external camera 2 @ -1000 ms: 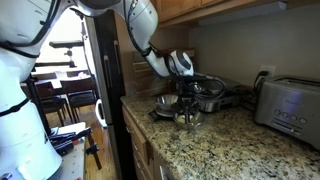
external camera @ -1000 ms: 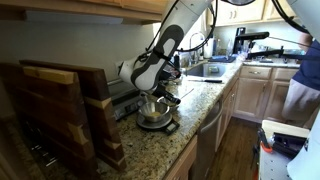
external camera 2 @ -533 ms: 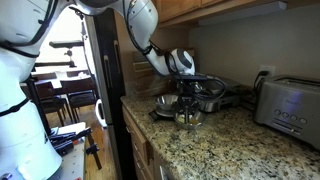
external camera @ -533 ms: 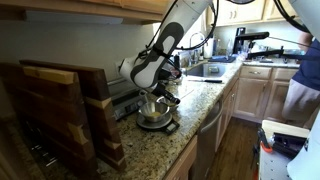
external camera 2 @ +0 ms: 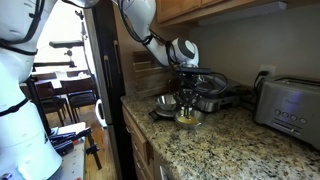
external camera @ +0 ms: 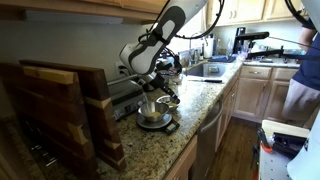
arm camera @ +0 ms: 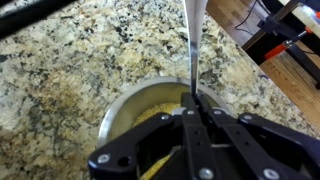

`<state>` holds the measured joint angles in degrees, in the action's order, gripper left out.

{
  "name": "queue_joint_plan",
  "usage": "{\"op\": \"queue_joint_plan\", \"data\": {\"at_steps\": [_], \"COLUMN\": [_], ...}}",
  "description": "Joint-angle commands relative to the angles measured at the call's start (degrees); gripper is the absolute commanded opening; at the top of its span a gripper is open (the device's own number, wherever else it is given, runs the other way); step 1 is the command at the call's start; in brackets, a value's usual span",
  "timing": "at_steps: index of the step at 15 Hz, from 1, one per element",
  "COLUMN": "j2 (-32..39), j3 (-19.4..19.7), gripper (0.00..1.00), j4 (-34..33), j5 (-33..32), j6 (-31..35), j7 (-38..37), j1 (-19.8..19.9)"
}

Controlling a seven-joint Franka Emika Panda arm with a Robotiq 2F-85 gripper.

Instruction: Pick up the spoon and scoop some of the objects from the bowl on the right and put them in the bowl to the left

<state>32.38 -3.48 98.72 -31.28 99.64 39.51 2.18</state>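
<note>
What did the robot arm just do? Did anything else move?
The arm lifted up. Its end effector, shut on the spoon, rose higher above the bowl of tan bits. Nothing was let go. The bowl, toaster and wooden boards stayed put.

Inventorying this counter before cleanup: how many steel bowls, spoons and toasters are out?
Steel bowls: 2
Spoon: 1
Toaster: 1
Total: 4
</note>
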Motion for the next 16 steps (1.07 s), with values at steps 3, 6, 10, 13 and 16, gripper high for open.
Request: {"op": "queue_joint_plan", "data": {"at_steps": [3,6,10,13,16], "j2": [-6.5,-8.5,-12.9,-16.5,-19.5], "j3": [0.4,0.5,0.1,0.1,0.2], "gripper": [0.03,0.02,0.03,0.02,0.03], "j4": [5.8,7.9,12.3,15.3,17.3], "j5": [2.6,3.5,5.9,6.0,5.2], "j6": [2.1,3.1,7.1,9.3,9.3], "j7": [1.7,1.4,1.7,1.7,1.7], "j1": [0.9,1.5,2.3,1.6,0.6]}}
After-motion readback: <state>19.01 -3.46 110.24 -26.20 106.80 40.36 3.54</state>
